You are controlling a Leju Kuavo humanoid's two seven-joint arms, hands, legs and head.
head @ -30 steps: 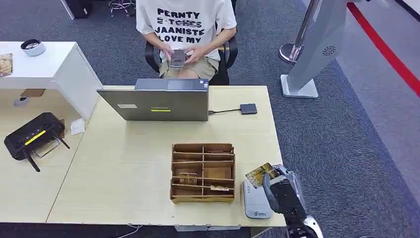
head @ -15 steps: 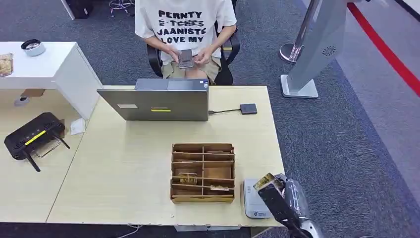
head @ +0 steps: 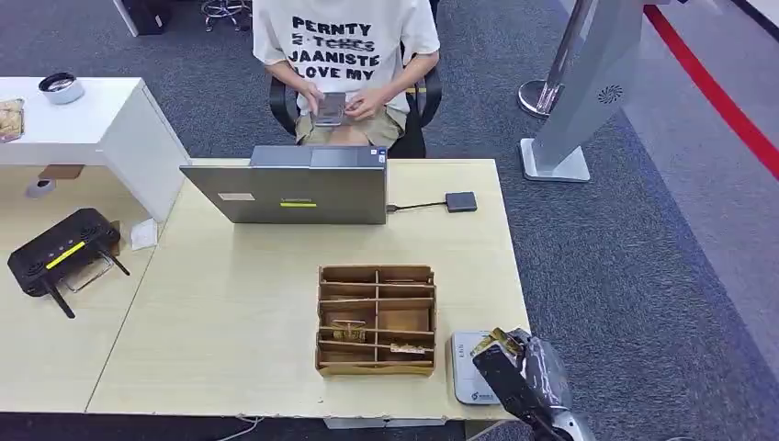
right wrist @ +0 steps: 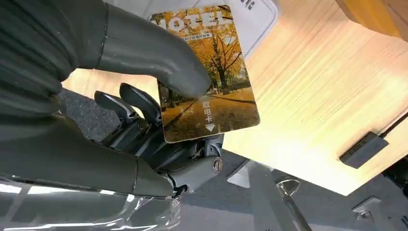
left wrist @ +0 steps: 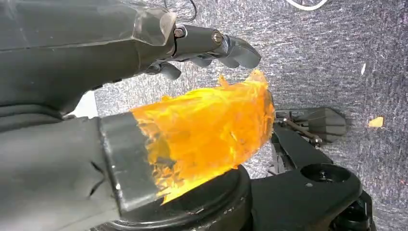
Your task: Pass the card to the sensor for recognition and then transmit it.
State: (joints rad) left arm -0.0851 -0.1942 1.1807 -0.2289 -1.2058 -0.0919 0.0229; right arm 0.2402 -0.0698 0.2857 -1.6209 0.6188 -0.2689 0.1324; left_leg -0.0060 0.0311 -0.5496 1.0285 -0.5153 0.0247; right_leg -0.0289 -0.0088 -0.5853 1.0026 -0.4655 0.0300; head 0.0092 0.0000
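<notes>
Right hand [head: 525,381], thumb clamping the card [head: 493,343], has dropped lower over the sensor [head: 470,370] at the tabletop's near-right corner; recognition looks imminent.

Right hand [head: 524,378] low at the table's near right corner, thumb [right wrist: 144,48] pressing card [right wrist: 211,82] against fingers [right wrist: 130,103]. Left hand [left wrist: 144,96] hangs, holding nothing.

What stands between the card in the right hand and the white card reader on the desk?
Nothing visible. The right hand holds the card by its thumb, directly above the white reader at the desk's near right corner. The wooden organizer stands beside the reader, not in the path.
</notes>
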